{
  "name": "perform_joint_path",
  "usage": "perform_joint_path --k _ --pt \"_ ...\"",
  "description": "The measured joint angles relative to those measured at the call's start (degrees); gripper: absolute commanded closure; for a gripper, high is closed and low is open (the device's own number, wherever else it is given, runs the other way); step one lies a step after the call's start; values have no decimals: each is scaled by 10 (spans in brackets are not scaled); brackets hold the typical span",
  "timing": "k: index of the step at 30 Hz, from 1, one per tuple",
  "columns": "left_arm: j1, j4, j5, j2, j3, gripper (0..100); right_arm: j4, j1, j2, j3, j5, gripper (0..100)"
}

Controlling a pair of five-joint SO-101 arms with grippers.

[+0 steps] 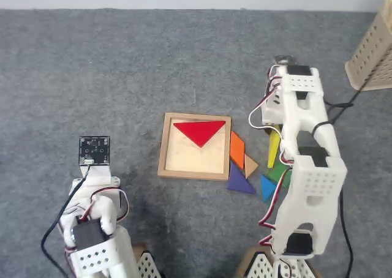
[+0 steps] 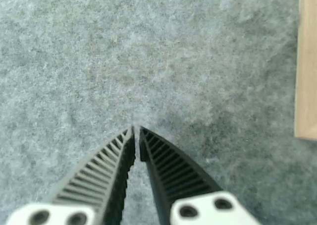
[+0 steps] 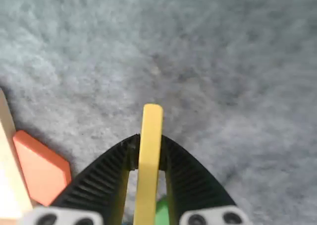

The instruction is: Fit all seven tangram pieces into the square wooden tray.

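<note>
Where the right arm (image 1: 309,180) stands at 3 o'clock of the wooden tray (image 1: 163,149), it stretches up from its base and bends back down at the wrist. The right gripper (image 3: 148,140) points at the grey carpet (image 1: 92,70), its jaws pinching a yellow piece (image 3: 151,121) on edge, whose tip sticks out past the fingertips. Whether that piece touches the carpet cannot be told. The left arm (image 1: 98,229) sits folded at 8 o'clock of the tray, well apart from it. The left gripper (image 2: 136,132) has its jaws pressed together on nothing, just above bare carpet.

A red triangle (image 1: 199,131) lies inside the tray along its 12 o'clock side, apex toward the middle. Outside, an orange piece (image 1: 237,149) lies against the tray's 3 o'clock edge. A tan triangle (image 1: 250,165) and a purple triangle (image 1: 239,180) lie at 4 o'clock of the tray. A blue triangle (image 1: 267,186) and a green piece (image 1: 278,171) lie farther out, partly under the right arm. A beige perforated basket (image 1: 373,51) stands at 2 o'clock, far from the tray.
</note>
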Motion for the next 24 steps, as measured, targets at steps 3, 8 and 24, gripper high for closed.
perform_joint_path --k 3,8,24 --pt "0 0 0 0 0 987 7 6 -18 0 0 992" --pt "0 0 0 0 0 987 31 4 -55 0 0 992" --pt "0 0 0 0 0 987 -135 -214 -408 297 -39 992"
